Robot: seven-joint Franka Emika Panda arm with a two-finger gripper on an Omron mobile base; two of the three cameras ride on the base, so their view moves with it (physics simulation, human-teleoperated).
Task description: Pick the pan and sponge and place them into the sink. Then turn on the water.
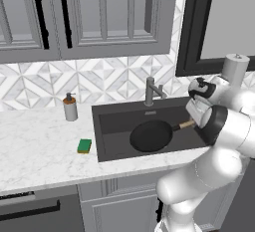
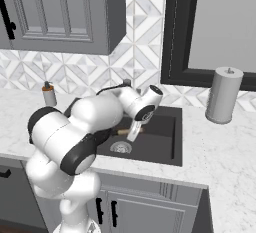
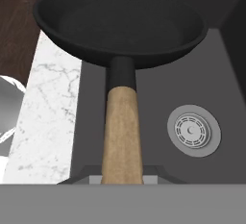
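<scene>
Pincer [image 3: 122,179] clamped on pan [image 3: 120,23] handle, over sink [image 3: 226,98], drain [image 3: 194,130] unobstructed beside.

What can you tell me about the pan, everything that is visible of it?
The pan is round, black and shallow, with nothing in it. A short black neck joins it to a straight handle that looks like light wood. It is held over the sink, with the bowl about level and above the basin floor. The gripper is shut on the far end of the handle. In the hand view, the round metal drain lies beside the handle.
</scene>
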